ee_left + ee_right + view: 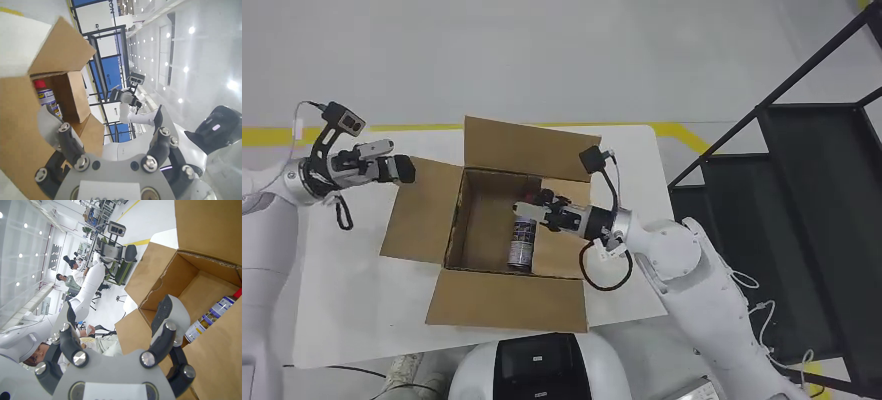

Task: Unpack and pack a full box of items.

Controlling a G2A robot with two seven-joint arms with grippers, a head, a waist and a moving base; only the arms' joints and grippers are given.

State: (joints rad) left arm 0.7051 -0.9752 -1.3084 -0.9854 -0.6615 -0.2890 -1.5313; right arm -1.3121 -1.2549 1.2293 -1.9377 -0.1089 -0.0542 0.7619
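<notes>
Top view: unpacking, I think, so the empty, wide-open right gripper (542,212) over the brown cardboard box (455,230) should next grab the red-capped blue-and-white spray can (521,243); left gripper (402,168) beside the box, open too.

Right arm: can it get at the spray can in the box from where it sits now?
Probably yes. The box has its flaps folded out, nothing covers the spray can, and the open right claw hovers over the opening, close beside it.
</notes>
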